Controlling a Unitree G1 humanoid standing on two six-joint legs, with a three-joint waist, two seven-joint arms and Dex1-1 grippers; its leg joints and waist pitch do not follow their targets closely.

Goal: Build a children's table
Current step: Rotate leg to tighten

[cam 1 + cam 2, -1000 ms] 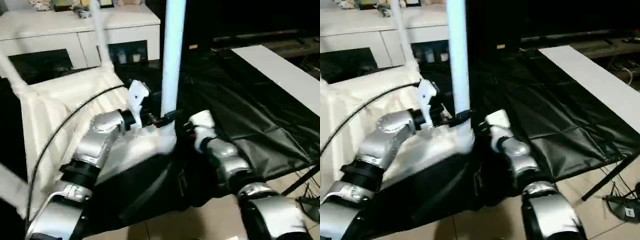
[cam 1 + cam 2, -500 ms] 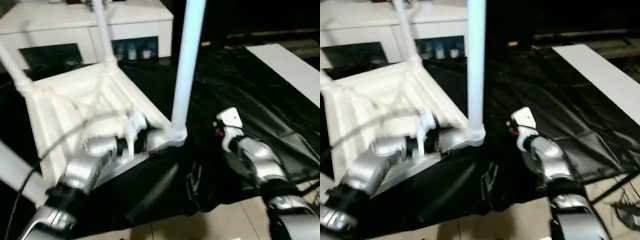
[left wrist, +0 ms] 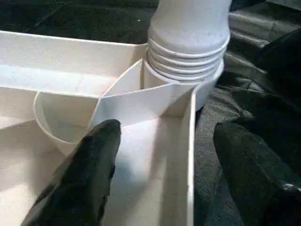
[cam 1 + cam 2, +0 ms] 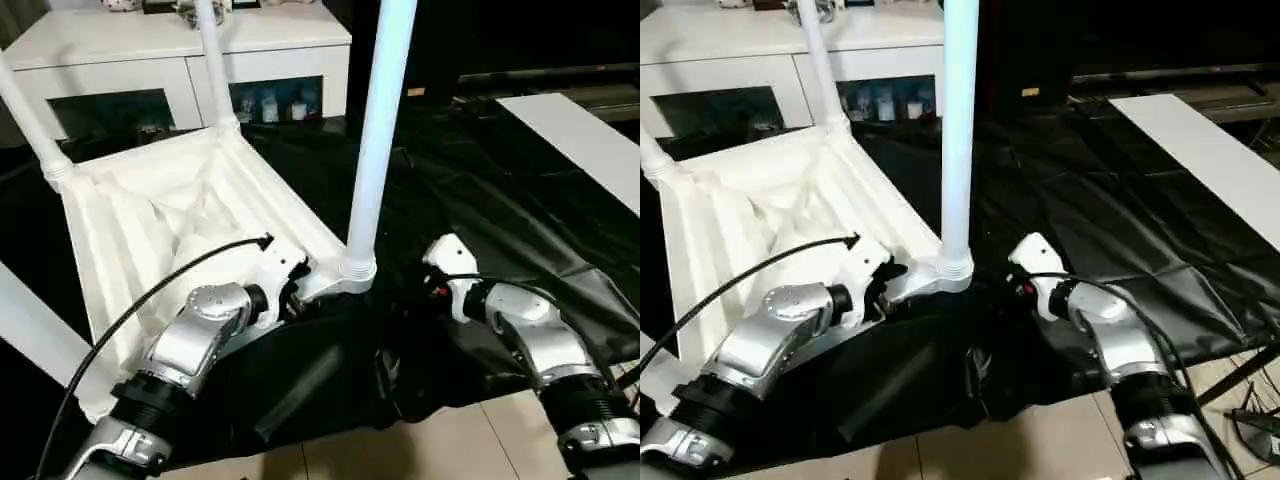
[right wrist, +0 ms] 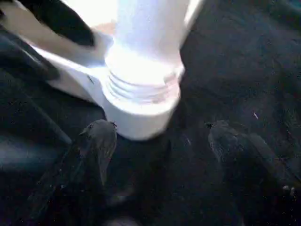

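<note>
From the head views, the table [image 4: 170, 230] lies upside down on a black sheet [image 4: 480, 210], ribbed underside up, with legs standing in its corner sockets; the near leg [image 4: 375, 140] rises between the two arms. The left gripper [image 4: 290, 285] sits at the table's near edge beside that socket, the right gripper [image 4: 1025, 275] just beside the socket on the other side. In the left wrist view the jaws are parted, one finger [image 3: 89, 169] over the inner tray, the other outside the rim, straddling the wall without closing on it. In the right wrist view the jaws are released too, spread below the socket [image 5: 141, 101]. Hollow plastic like this is probably light, stiff, somewhat slick; the ribbed rim near a socket looks the surest hold.
</note>
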